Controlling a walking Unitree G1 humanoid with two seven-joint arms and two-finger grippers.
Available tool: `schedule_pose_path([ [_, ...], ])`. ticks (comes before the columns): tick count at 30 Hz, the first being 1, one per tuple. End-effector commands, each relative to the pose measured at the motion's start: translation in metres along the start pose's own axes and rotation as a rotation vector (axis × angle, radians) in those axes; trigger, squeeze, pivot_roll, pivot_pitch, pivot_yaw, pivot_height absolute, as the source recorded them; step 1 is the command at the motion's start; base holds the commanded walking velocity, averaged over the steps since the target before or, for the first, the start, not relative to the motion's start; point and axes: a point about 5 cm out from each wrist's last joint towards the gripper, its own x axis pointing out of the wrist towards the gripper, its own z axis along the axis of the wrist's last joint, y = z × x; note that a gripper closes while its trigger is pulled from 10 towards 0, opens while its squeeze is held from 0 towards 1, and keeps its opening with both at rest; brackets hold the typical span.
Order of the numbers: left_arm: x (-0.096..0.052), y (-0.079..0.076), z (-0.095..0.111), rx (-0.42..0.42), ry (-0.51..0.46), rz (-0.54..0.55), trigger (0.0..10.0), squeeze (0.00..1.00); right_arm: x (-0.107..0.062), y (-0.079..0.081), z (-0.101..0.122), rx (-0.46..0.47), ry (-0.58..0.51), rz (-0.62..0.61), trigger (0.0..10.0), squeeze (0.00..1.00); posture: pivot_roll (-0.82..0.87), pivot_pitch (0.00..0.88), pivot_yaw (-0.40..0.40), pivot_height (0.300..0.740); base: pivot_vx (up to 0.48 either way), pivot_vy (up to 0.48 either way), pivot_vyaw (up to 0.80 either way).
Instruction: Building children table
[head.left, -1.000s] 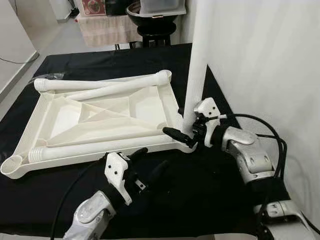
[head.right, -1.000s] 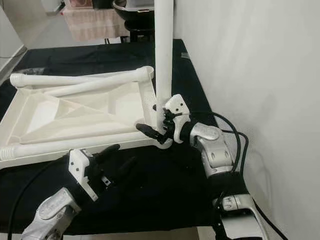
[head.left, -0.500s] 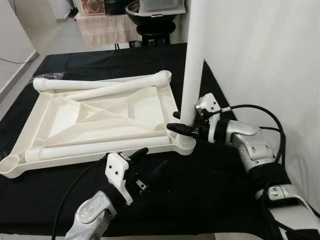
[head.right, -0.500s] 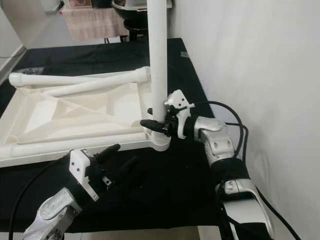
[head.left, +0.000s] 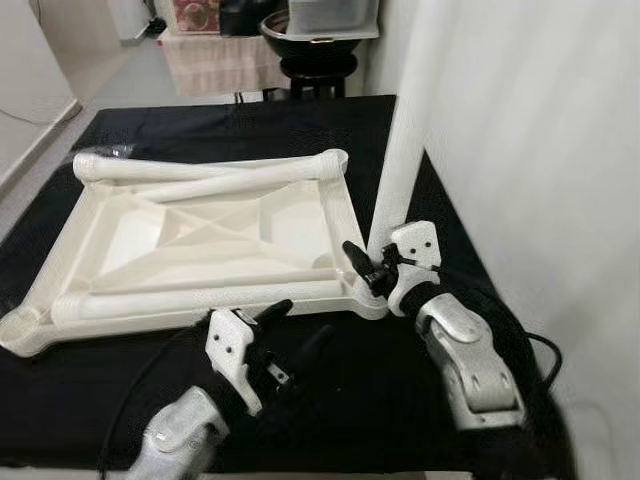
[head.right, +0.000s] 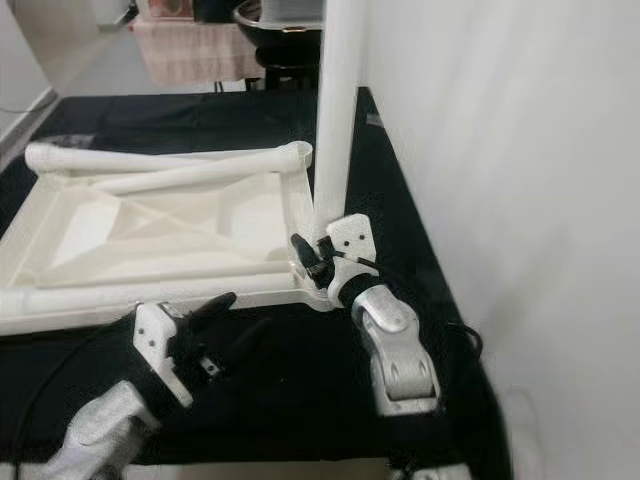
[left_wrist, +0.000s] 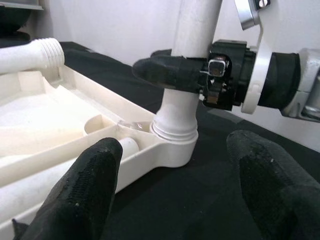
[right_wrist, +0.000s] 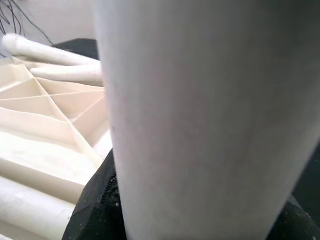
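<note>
Matt cream plastic tabletop (head.left: 200, 235) and leg (head.left: 398, 170), black cloth (head.left: 230, 125) beneath, coarse-textured pincer fingers (left_wrist: 80, 190).

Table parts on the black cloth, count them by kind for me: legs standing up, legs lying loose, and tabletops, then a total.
Upright leg, gripped by the right gripper: 1
Loose legs lying in the tabletop: 3
Upturned white tabletop: 1
Total: 5

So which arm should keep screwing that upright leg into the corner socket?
Right. The right gripper is shut on the upright leg just above the corner socket; the left gripper hovers open nearby, holding nothing.
</note>
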Motion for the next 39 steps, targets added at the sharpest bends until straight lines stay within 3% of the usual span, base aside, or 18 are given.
schedule_pose_path([
  [1, -0.002, 0.002, -0.004, -0.006, 0.022, 0.012, 10.0, 0.00, -0.005, 0.003, -0.039, 0.003, 0.211, -0.015, 8.1, 0.00, -0.06, 0.182, 0.010, 0.740, 0.000, 0.000, 0.00],
  [2, -0.002, 0.002, -0.003, 0.001, 0.020, 0.019, 10.0, 0.00, -0.002, 0.002, -0.036, 0.007, 0.209, -0.003, 10.0, 0.00, -0.06, 0.182, 0.010, 0.740, 0.000, 0.000, 0.00],
  [4, -0.002, 0.002, -0.003, 0.005, 0.019, 0.025, 10.0, 0.00, 0.000, 0.002, -0.034, 0.011, 0.207, 0.006, 10.0, 0.00, -0.06, 0.182, 0.010, 0.740, 0.000, 0.000, 0.00],
  [5, -0.002, 0.002, -0.003, 0.007, 0.019, 0.026, 10.0, 0.00, 0.003, -0.002, -0.029, 0.010, 0.185, 0.026, 10.0, 0.82, -0.05, 0.179, 0.009, 0.740, 0.000, 0.000, 0.00],
  [7, -0.002, 0.002, -0.003, 0.008, 0.019, 0.027, 10.0, 0.00, 0.006, -0.005, -0.025, 0.007, 0.169, 0.037, 10.0, 0.82, -0.05, 0.179, 0.009, 0.740, 0.000, 0.000, 0.00],
  [8, -0.002, 0.002, -0.003, 0.008, 0.019, 0.026, 10.0, 0.00, 0.009, -0.009, -0.018, 0.008, 0.145, 0.056, 10.0, 1.00, -0.05, 0.178, 0.009, 0.740, 0.000, 0.000, 0.00],
  [10, -0.001, 0.001, -0.003, 0.006, 0.019, 0.023, 10.0, 0.00, 0.017, -0.012, 0.000, 0.051, 0.072, 0.168, 10.0, 1.00, -0.05, 0.177, 0.014, 0.740, 0.000, 0.000, 0.00],
  [11, -0.001, 0.001, -0.003, 0.006, 0.019, 0.023, 10.0, 0.00, 0.017, -0.012, 0.000, 0.051, 0.072, 0.168, 10.0, 1.00, -0.05, 0.177, 0.014, 0.740, 0.000, 0.000, 0.00],
  [13, -0.001, 0.001, -0.003, 0.002, 0.020, 0.018, 10.0, 0.00, 0.022, -0.015, 0.018, 0.002, 0.002, 0.330, 10.0, 1.00, -0.03, 0.171, 0.019, 0.740, 0.000, 0.000, 0.00],
  [14, -0.001, 0.000, -0.003, 0.001, 0.020, 0.017, 10.0, 0.00, 0.023, -0.017, 0.022, -0.026, -0.011, 0.398, 10.0, 0.59, -0.03, 0.171, 0.019, 0.740, 0.000, 0.000, 0.00],
  [15, -0.001, 0.000, -0.003, 0.002, 0.021, 0.016, 10.0, 0.00, 0.023, -0.018, 0.024, -0.037, -0.013, 0.467, 10.0, 0.00, -0.03, 0.171, 0.020, 0.740, 0.000, 0.000, 0.00],
  [22, -0.002, -0.002, -0.004, 0.008, 0.025, 0.018, 10.0, 0.00, 0.027, -0.021, 0.021, -0.020, 0.025, 0.680, 10.0, 0.00, -0.01, 0.165, 0.024, 0.740, 0.000, 0.000, 0.00],
  [27, -0.003, -0.003, -0.004, 0.009, 0.027, 0.017, 10.0, 0.00, 0.034, -0.025, 0.018, -0.016, 0.053, 0.697, 10.0, 0.00, -0.01, 0.166, 0.022, 0.740, 0.000, 0.000, 0.00],
  [28, -0.003, -0.004, -0.004, 0.010, 0.028, 0.018, 10.0, 0.00, 0.037, -0.027, 0.016, -0.008, 0.065, 0.702, 4.5, 0.00, 0.00, 0.167, 0.020, 0.740, 0.000, 0.000, 0.00],
  [30, -0.003, -0.004, -0.004, 0.010, 0.028, 0.018, 10.0, 0.00, 0.037, -0.027, 0.016, -0.008, 0.065, 0.702, 4.5, 0.00, 0.00, 0.167, 0.020, 0.740, 0.000, 0.000, 0.00],
  [31, -0.004, -0.005, -0.004, 0.012, 0.029, 0.018, 10.0, 0.00, 0.039, -0.029, 0.014, 0.001, 0.076, 0.699, 0.0, 0.00, 0.00, 0.167, 0.021, 0.740, 0.000, 0.000, 0.00],
  [39, -0.006, -0.008, -0.005, 0.024, 0.039, 0.023, 10.0, 0.00, 0.030, -0.050, -0.004, 0.046, 0.089, 0.589, 0.0, 0.00, -0.01, 0.168, 0.024, 0.740, 0.000, 0.000, 0.00],
])
